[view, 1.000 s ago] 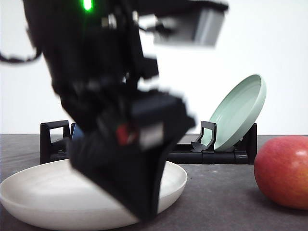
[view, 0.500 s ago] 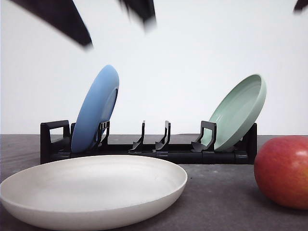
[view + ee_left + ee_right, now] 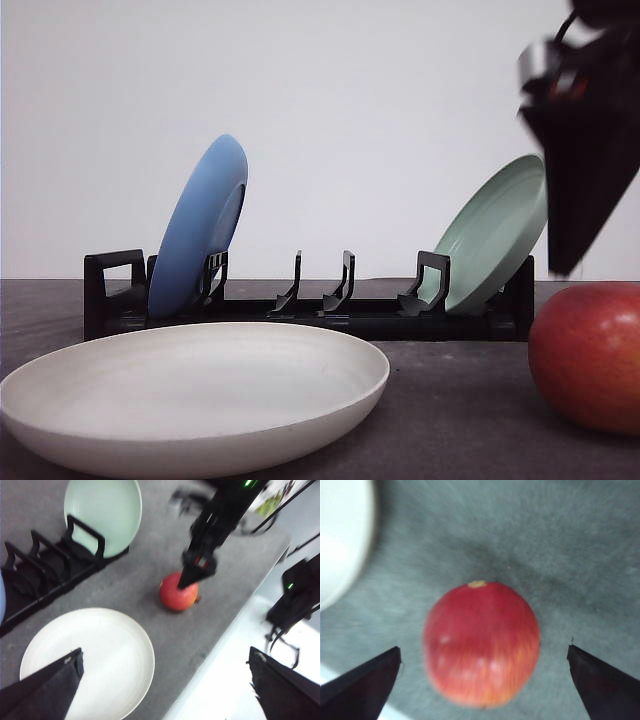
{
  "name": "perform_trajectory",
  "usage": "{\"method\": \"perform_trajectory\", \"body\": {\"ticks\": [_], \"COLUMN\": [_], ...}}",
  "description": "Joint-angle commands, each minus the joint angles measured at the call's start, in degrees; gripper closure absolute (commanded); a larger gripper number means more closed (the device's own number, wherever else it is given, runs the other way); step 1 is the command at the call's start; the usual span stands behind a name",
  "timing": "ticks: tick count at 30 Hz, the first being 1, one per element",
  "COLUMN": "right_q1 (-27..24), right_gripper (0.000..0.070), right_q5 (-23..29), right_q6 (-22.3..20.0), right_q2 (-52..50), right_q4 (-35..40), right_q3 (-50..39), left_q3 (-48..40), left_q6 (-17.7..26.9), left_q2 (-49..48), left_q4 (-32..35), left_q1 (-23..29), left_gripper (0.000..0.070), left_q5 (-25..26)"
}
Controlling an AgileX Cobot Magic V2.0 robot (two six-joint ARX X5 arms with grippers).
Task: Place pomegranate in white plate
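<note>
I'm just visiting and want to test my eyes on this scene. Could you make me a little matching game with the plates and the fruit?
Things:
1. white plate
2. blue plate
3. pale green plate
4. pomegranate

Places:
A. leaning at the rack's right end
B. on the table under the right end effector
C. lying flat, nothing in it
D. leaning at the rack's left end

Pairs: 1-C, 2-D, 3-A, 4-B

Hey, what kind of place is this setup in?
Likely a robot test bench, not a kitchen: a dark grey table against a blank white wall, a dish rack, and a white plate with a pomegranate alongside.
</note>
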Motion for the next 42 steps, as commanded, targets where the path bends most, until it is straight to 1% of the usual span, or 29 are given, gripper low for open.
{"method": "perform_trajectory", "body": {"ticks": [1,4,10,12,13,16,17,18,21,25,27,35,39,42], "right_q1": [1.09,2.36,4.11,4.58,4.74,5.15,5.23,5.32,5.47,8.15,10.55,21.20,25.17,27.39], "right_gripper": [0.0000,0.0000,0.0001,0.0021,0.0043,0.0214,0.0261,0.0284,0.0291,0.0290,0.0290,0.0289,0.0289,0.0289], "right_q5": [1.24,2.60,2.40,2.32,2.22,2.09,2.07,2.06,2.10,2.00,2.05,1.97,1.99,2.00], "right_q6": [-0.82,-0.86,-0.86,-0.63,-0.51,-0.45,-0.31,-0.19,0.53,0.82,0.87,2.22,2.65,2.62], "right_q2": [2.74,6.19,11.17,12.25,12.65,13.10,13.10,13.10,13.29,15.92,18.46,31.40,37.02,39.79], "right_q4": [0.49,1.46,4.00,3.92,3.74,3.40,3.39,3.23,2.00,-1.56,-3.10,-4.38,-4.23,-2.91], "right_q3": [0.92,0.92,0.94,0.92,0.92,0.92,0.98,1.20,3.22,10.58,15.74,34.55,39.97,41.16], "left_q3": [1.18,1.18,1.18,1.18,1.18,1.18,1.18,1.18,1.18,1.18,1.18,1.18,1.18,1.18], "left_q6": [-0.46,-0.46,-0.83,-0.87,-0.87,-0.87,-0.87,-0.87,-0.87,-0.85,-0.86,-0.89,-1.18,-1.27], "left_q2": [-0.98,-3.35,-5.63,-5.82,-5.83,-5.81,-5.81,-5.81,-5.81,-5.81,-5.81,-5.81,-5.81,-5.81], "left_q4": [0.34,-0.17,-1.09,-1.14,-1.16,-1.34,-1.38,-1.40,-1.38,-1.35,-1.35,-1.38,-1.40,-1.40], "left_q1": [-0.85,-0.85,-0.85,-0.84,-0.83,-0.85,-0.84,-0.83,-0.83,-0.85,-0.83,-0.83,-0.85,-0.83], "left_gripper": [0.0063,0.0064,0.0063,0.0064,0.0064,0.0064,0.0064,0.0064,0.0064,0.0064,0.0064,0.0064,0.0064,0.0064], "left_q5": [0.04,0.00,-0.02,-0.02,-0.03,-0.15,-0.15,-0.15,-0.15,-0.15,-0.15,-0.15,-0.15,-0.16]}}
